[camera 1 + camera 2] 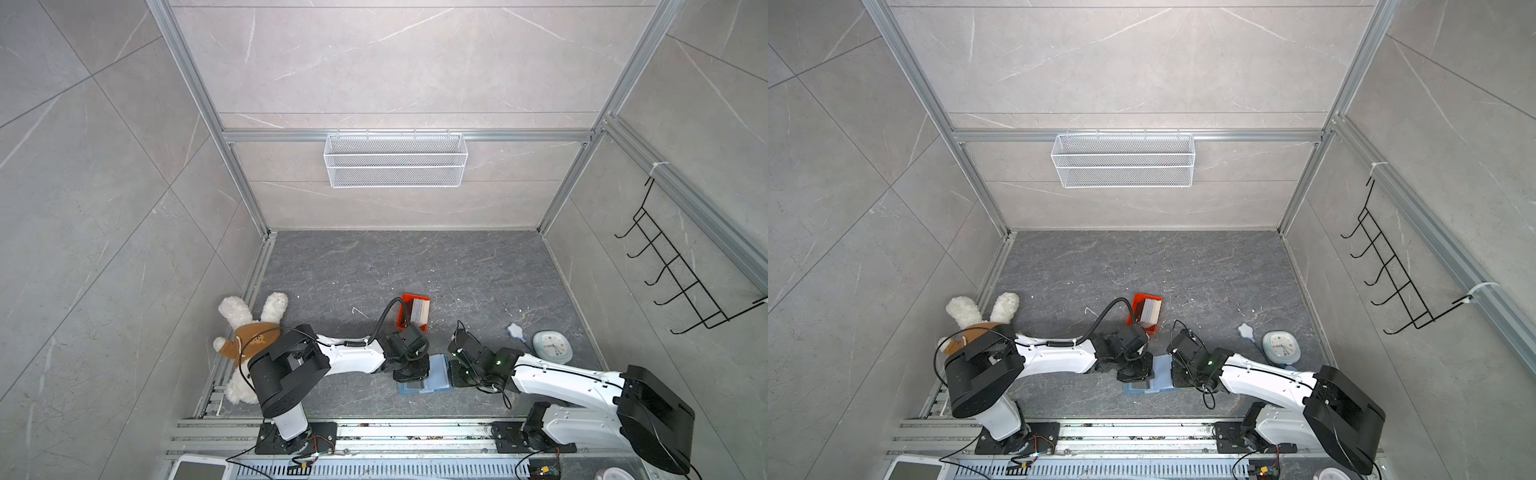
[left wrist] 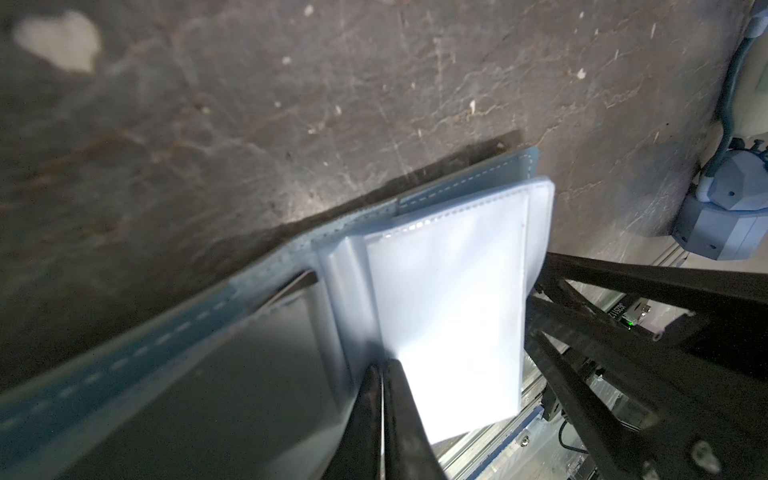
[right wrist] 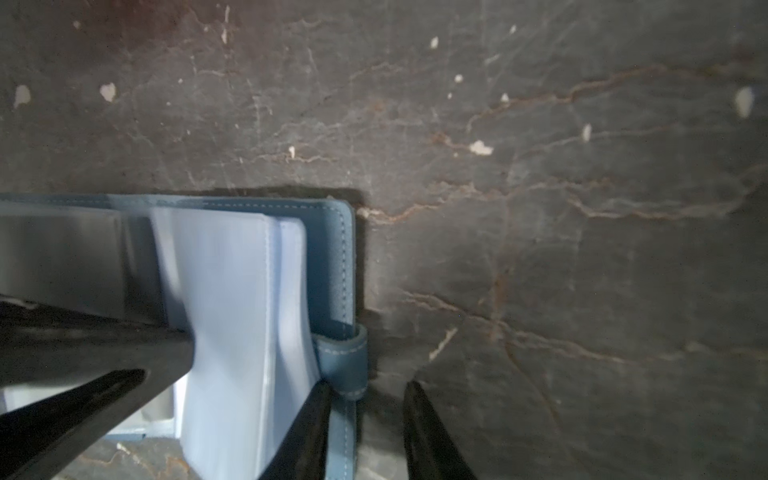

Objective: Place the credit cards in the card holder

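The blue card holder (image 1: 438, 374) (image 1: 1160, 372) lies open on the dark table between my two grippers. My left gripper (image 1: 411, 374) (image 2: 382, 365) is shut, pinching a thin pale pocket leaf (image 2: 449, 311) near the fold. My right gripper (image 1: 452, 372) (image 3: 368, 395) stands open at the holder's right edge (image 3: 332, 257). One finger rests by the snap tab (image 3: 349, 357) and the other over bare table. The credit cards (image 1: 419, 311) (image 1: 1149, 311) stand as a stack in a small orange tray (image 1: 415, 297) behind the left gripper.
A white plush rabbit (image 1: 249, 332) lies at the left wall. A pale round clock (image 1: 552, 344) and a small light-blue object (image 1: 515, 331) sit to the right. A white wire basket (image 1: 395, 160) hangs on the back wall and a black hook rack (image 1: 681, 266) on the right wall.
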`<state>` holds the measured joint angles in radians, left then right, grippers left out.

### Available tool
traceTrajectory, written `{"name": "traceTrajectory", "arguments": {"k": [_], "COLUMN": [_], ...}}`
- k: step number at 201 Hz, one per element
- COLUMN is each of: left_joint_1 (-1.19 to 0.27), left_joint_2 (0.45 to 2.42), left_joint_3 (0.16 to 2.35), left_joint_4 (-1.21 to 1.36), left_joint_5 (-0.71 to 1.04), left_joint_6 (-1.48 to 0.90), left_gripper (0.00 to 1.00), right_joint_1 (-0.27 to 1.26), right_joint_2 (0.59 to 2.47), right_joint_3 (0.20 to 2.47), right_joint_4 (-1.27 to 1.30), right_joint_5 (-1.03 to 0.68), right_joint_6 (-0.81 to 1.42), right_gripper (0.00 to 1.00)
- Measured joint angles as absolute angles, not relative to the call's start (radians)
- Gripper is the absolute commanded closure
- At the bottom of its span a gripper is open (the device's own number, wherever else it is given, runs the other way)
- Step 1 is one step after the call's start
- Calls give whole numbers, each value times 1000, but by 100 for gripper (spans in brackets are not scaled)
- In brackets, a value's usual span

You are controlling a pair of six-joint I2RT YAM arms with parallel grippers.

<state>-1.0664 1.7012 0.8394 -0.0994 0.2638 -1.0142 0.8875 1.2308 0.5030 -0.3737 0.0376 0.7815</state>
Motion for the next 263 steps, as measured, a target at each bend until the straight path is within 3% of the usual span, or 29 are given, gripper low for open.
{"name": "traceTrajectory", "arguments": {"k": [214, 263], "left_joint_1": [-1071, -1071], "left_joint_2": [1698, 1697], "left_joint_3": [802, 798], "left_joint_4": [-20, -14], "left_joint_5": [271, 270], "left_joint_6": [-1014, -1014], "left_gripper": [92, 92], "right_joint_1": [740, 703], "right_joint_2": [1274, 1160], "right_joint_3": [524, 511], "right_joint_4": [-332, -362], "right_joint_5": [72, 75], "right_joint_6": [783, 774], "right_gripper": [70, 69]}}
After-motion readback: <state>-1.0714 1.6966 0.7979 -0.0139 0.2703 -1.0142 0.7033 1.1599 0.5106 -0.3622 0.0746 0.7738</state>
